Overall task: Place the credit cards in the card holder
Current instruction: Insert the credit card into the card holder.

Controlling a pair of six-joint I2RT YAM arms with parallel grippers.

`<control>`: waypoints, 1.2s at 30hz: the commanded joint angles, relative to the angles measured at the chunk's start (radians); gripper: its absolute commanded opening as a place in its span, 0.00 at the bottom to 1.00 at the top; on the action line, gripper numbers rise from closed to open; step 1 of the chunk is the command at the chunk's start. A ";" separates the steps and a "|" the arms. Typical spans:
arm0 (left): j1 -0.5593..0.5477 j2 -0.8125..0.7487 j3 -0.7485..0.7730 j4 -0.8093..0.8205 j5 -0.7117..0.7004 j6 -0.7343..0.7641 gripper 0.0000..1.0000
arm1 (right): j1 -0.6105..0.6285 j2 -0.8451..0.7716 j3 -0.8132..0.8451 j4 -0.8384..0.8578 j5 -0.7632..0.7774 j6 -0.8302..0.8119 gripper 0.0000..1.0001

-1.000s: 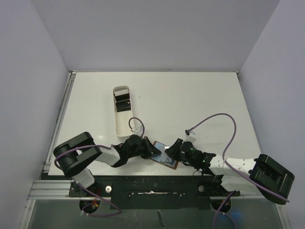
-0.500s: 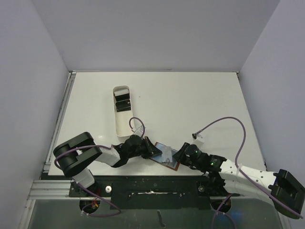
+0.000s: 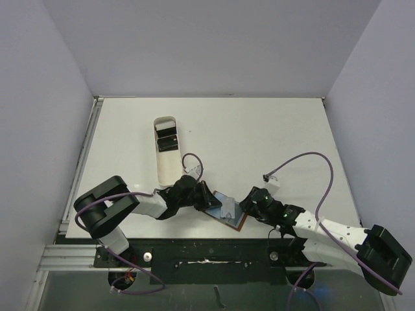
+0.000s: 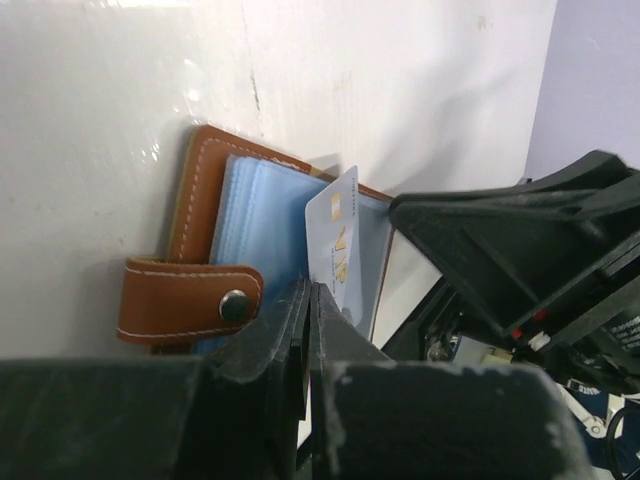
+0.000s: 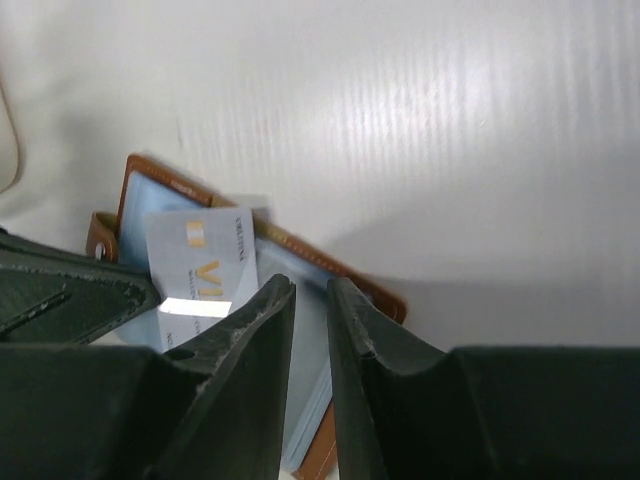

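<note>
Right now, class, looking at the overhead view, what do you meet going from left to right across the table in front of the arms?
white tray → left tool → card holder → right tool

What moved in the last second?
The right arm's elbow swung out to the right, then partly back, and the right gripper slid a little rightward. The left gripper edged slightly away from the near edge. The card holder, white tray and its cards stayed put.
</note>
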 commanded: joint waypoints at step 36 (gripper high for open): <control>0.047 -0.020 0.122 -0.157 0.132 0.182 0.00 | 0.045 -0.007 0.016 -0.095 0.067 0.137 0.30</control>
